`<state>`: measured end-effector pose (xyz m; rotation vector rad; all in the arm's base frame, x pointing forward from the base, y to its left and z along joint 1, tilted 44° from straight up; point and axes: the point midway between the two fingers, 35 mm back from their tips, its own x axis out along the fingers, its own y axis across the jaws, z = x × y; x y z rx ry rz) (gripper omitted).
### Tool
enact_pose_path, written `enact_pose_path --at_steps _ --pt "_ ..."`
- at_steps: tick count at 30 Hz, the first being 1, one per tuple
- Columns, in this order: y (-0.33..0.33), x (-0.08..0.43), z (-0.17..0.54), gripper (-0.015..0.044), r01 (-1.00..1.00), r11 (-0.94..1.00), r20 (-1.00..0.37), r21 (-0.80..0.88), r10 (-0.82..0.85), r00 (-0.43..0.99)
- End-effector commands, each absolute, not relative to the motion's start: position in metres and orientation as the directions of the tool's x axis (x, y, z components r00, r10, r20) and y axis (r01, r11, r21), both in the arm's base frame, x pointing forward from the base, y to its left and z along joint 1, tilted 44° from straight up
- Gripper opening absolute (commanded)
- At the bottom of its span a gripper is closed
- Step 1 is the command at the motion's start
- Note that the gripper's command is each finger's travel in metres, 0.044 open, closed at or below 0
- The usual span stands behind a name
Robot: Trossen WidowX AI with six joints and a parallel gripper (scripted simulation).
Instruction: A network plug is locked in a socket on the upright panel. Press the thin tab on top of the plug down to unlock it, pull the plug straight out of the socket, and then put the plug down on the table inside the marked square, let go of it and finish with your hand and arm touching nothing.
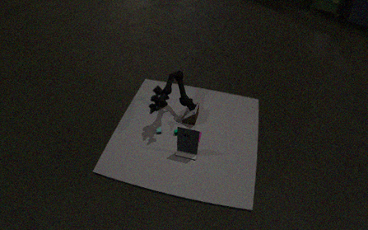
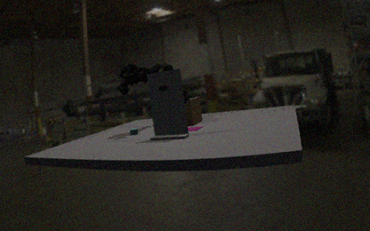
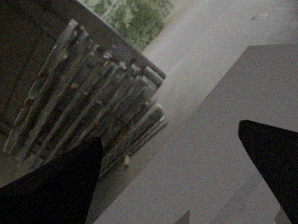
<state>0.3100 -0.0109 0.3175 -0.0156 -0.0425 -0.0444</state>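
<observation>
The upright grey panel (image 1: pixel 188 144) (image 2: pixel 169 113) stands on a pale base. The top and exterior views show its back, with a small dark opening near the top. The plug and its tab cannot be made out; the panel may hide them. Part of a magenta patch (image 1: pixel 199 136) (image 2: pixel 196 128), which looks like the marked square, shows past the panel's edge. My gripper (image 1: pixel 154 108) (image 2: pixel 122 88) (image 3: pixel 170 136) is raised above the table, off to the left of the panel in the top and exterior views. Its fingers are wide apart in the wrist view, with nothing between them.
A brown block (image 1: pixel 191 119) (image 2: pixel 194 111) stands behind the panel, near the arm's base. A small teal block (image 1: pixel 159 131) (image 2: pixel 134 132) lies left of the panel. A small green object (image 1: pixel 176 132) shows at the panel's left edge. The wrist view shows the table's edge.
</observation>
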Motion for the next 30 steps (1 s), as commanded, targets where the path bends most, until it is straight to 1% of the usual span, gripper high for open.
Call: enact_pose_path --at_steps 1,9,10,20,30 --pt "-0.011 0.311 0.317 0.0374 0.044 0.999 0.042 -0.013 -0.043 0.998" --pt "0.006 0.335 0.291 0.0164 0.008 0.997 0.019 0.080 -0.009 1.000" --pt "0.009 0.338 0.287 0.0156 0.003 0.996 0.015 0.093 -0.004 1.000" --pt "0.036 0.360 0.246 0.0156 -0.038 0.976 -0.017 0.216 0.042 0.999" --pt "0.066 0.371 0.204 0.0156 -0.068 0.941 -0.050 0.332 0.089 0.995"
